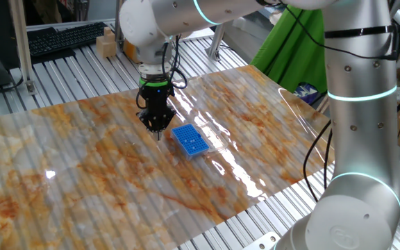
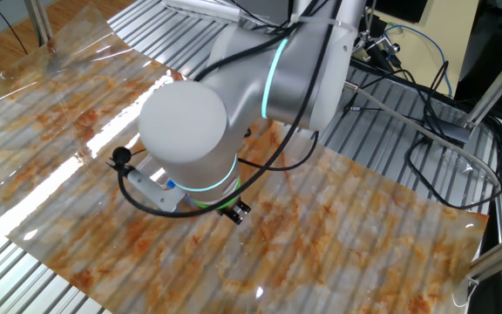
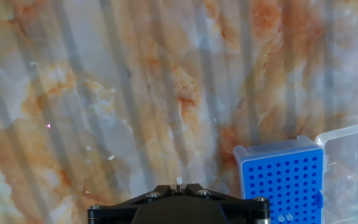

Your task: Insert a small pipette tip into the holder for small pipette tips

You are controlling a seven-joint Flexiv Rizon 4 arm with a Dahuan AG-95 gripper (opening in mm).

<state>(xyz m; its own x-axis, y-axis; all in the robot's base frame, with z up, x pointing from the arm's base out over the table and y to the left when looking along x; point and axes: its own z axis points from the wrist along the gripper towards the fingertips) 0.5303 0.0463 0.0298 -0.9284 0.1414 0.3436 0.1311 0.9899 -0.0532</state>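
One fixed view: looking down at an angle across the worktop (image 1: 82,160), mid-distance, facing the tool (image 1: 157,127) and blue rack (image 1: 189,139). Other fixed view: looking steeply down from the opposite side, close behind the arm (image 2: 234,105). Hand view: peering down close beside the rack (image 3: 281,180). All are sharing the marbled worktop.

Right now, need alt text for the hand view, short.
A bright blue tip rack with a grid of holes sits at lower right on a marbled orange-white sheet, a clear lid beside it; the shut gripper shows at the bottom edge.
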